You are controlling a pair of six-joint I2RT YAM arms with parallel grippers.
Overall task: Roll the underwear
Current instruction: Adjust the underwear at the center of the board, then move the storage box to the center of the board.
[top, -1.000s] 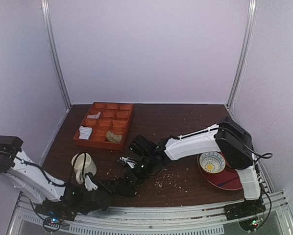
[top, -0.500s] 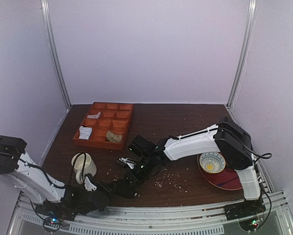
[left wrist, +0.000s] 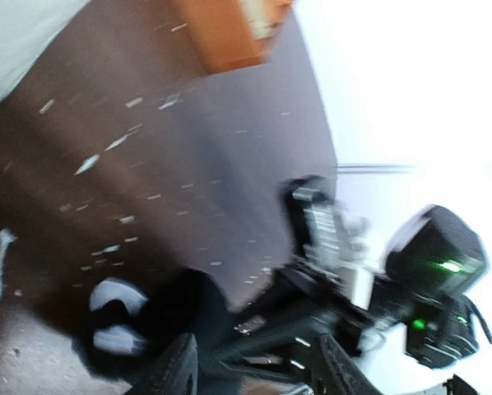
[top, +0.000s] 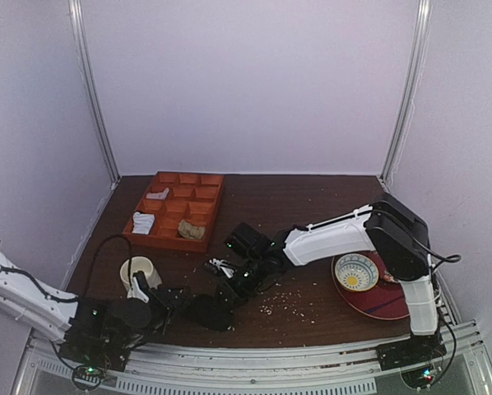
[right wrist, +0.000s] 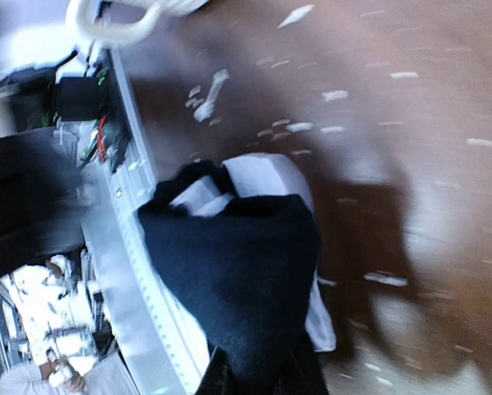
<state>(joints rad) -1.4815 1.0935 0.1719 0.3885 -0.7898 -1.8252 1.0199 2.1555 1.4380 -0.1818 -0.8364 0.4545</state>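
Since the earlier frame the left arm has risen a little and drawn back leftward, and its left gripper (top: 174, 298) now sits just at 9 o'clock of the underwear (top: 211, 312). The left gripper's fingers (left wrist: 174, 370) stand spread, closed on nothing. The underwear, a black bundle with white edging, lies on the table (top: 312, 214) near its front edge; its long axis runs roughly from 8 to 2 o'clock. The right gripper (top: 228, 290), shifted slightly right, has its jaws pressed together, pinching the underwear's 2 o'clock end. The mug (top: 139, 271) stands at 10 o'clock of it.

No text, label, brand or number can be read on anything in these views.
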